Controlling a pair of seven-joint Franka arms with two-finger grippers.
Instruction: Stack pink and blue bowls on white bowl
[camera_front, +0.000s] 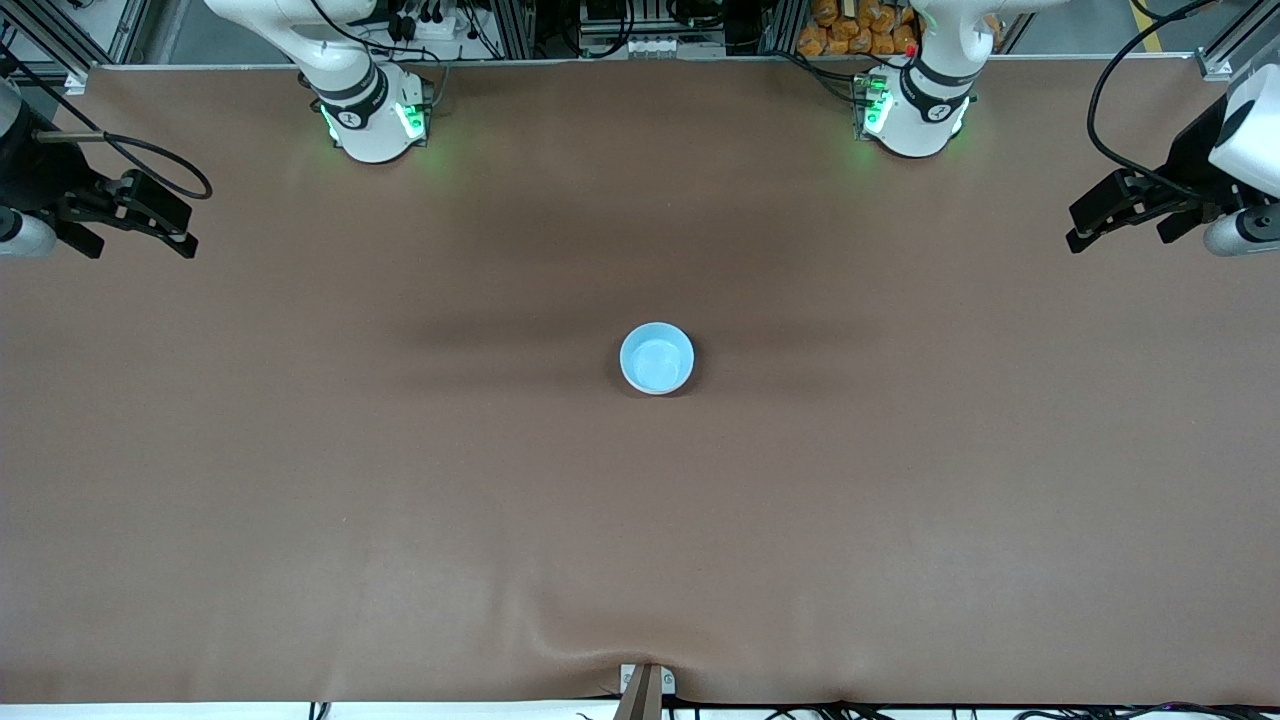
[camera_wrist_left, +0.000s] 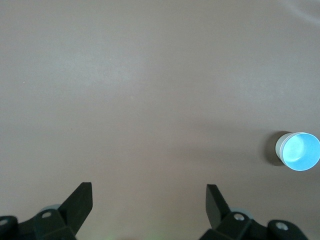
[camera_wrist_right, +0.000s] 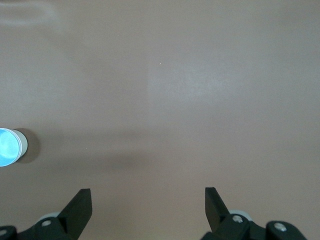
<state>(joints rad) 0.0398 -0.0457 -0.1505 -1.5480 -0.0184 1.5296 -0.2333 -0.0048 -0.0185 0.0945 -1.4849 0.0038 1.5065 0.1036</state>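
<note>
A light blue bowl (camera_front: 656, 358) stands upright in the middle of the brown table. It also shows at the edge of both wrist views, blue bowl (camera_wrist_left: 301, 151) and blue bowl (camera_wrist_right: 7, 146), with the white bowl's pale outer wall below its rim. The pink bowl is hidden or out of view. My left gripper (camera_front: 1118, 238) hangs open over the left arm's end of the table, with nothing between its fingers (camera_wrist_left: 149, 192). My right gripper (camera_front: 138, 246) hangs open over the right arm's end, also holding nothing (camera_wrist_right: 148, 195). Both are well away from the bowl.
The brown mat (camera_front: 400, 480) covers the whole table. It has a wrinkle (camera_front: 560, 645) near the edge nearest the front camera, by a small clamp (camera_front: 646, 684). The arm bases (camera_front: 375, 120) (camera_front: 915, 115) stand along the edge farthest from that camera.
</note>
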